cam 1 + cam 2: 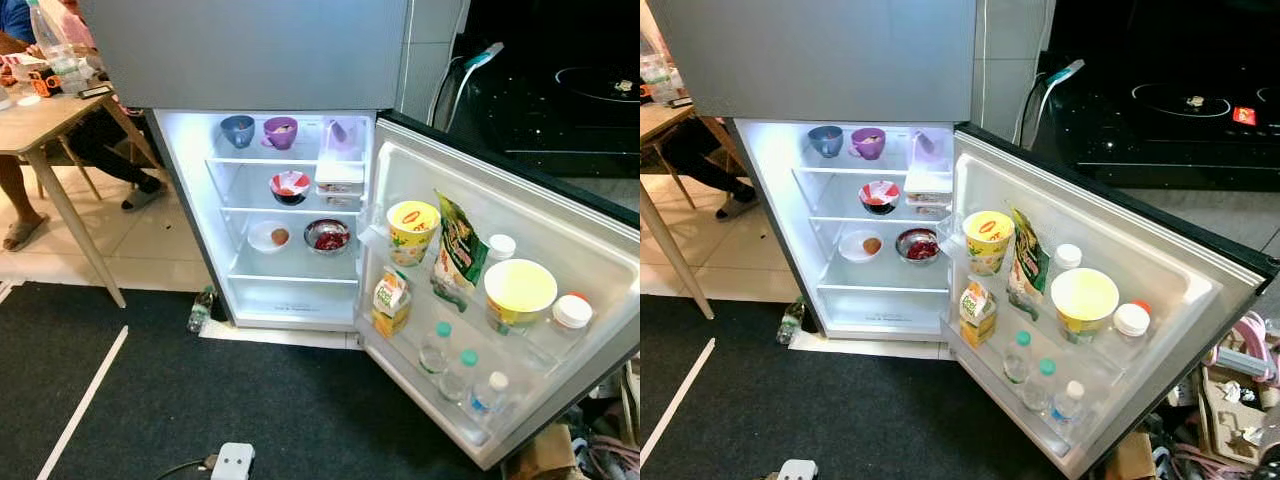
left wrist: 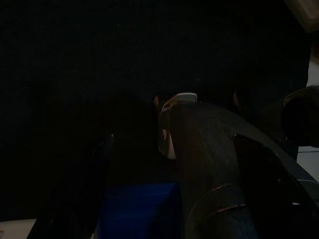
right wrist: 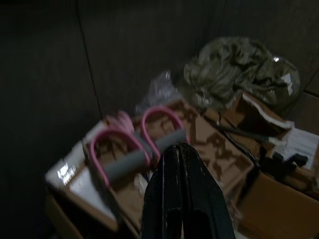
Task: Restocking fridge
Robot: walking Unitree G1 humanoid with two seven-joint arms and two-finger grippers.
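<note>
Open fridge [image 1: 290,215] well apart from right gripper's [image 3: 180,149] fingers

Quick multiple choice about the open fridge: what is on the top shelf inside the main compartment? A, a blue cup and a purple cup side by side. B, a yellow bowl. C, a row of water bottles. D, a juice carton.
A: the blue cup and purple cup stand side by side on the top shelf; the bottles, bowl and carton are in the door.
</note>
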